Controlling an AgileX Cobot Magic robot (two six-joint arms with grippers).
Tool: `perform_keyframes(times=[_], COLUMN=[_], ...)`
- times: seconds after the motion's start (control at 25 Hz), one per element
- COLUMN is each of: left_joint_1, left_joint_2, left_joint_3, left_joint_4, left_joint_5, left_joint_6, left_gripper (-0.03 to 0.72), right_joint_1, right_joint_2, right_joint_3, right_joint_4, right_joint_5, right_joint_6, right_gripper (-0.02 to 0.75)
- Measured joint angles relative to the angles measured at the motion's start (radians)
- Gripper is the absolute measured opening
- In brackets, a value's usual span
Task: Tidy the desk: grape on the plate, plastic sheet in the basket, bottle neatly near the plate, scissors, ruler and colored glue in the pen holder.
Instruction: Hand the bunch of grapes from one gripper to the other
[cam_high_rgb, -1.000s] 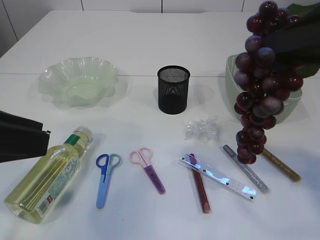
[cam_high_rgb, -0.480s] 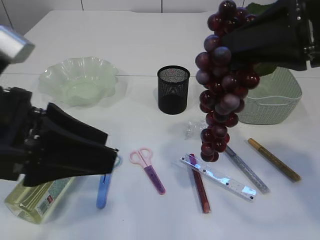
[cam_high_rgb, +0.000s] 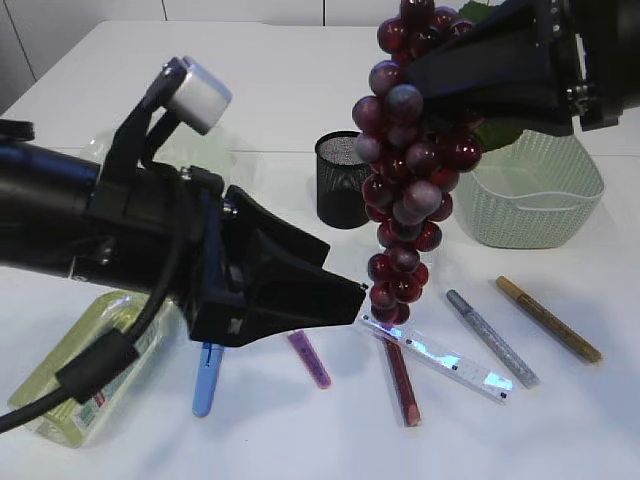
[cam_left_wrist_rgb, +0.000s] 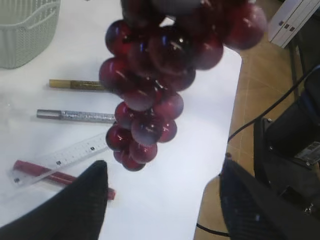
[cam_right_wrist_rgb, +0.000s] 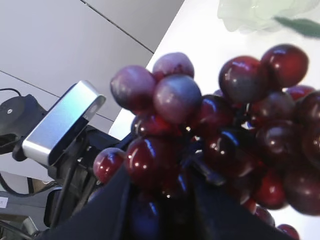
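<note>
A dark red grape bunch (cam_high_rgb: 400, 170) hangs in the air over the middle of the table, with my right gripper (cam_high_rgb: 425, 70) shut on its upper part (cam_right_wrist_rgb: 165, 200). My left gripper (cam_high_rgb: 350, 292) points at the bunch's lowest berries and stands open and empty (cam_left_wrist_rgb: 165, 200). The grapes (cam_left_wrist_rgb: 150, 95) hang just ahead of its fingers. On the table lie the bottle (cam_high_rgb: 85, 355), blue scissors (cam_high_rgb: 206, 385), pink scissors (cam_high_rgb: 312, 362), the ruler (cam_high_rgb: 440, 358), and red (cam_high_rgb: 402, 385), silver (cam_high_rgb: 490, 338) and gold glue pens (cam_high_rgb: 548, 318). The plate (cam_right_wrist_rgb: 250, 15) shows in the right wrist view and partly behind my left arm in the exterior view. The plastic sheet is hidden.
The black mesh pen holder (cam_high_rgb: 340, 185) stands behind the grapes, partly covered. The pale green basket (cam_high_rgb: 530, 200) sits at the right. My left arm (cam_high_rgb: 120, 230) fills the left half of the exterior view. The table's edge (cam_left_wrist_rgb: 220, 165) runs close to the left gripper.
The right gripper has carried the grapes leftward, away from the basket. The left arm has swung in from the left toward the bunch, covering the scissor handles and much of the plate.
</note>
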Motion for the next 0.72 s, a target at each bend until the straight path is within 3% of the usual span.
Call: perform_keyframes(times=[0.24,0.72], left_joint_1=[-0.007,-0.062], left_joint_2=[0.068,0.128], left_joint_3=[-0.042,-0.105], left_joint_4=[-0.095,-0.165], left_joint_5=[-0.007,-0.01], left_joint_6=[0.086,0.114], left_gripper=[0.512,0.512], right_joint_1=[0.002,0.002], right_joint_2=[0.0,0.0], right_joint_3=[0.0,0.0], right_joint_4=[0.002,0.002], right_joint_5=[0.0,0.0], right_joint_6=[-0.007,-0.013], right_gripper=[0.219,0.219])
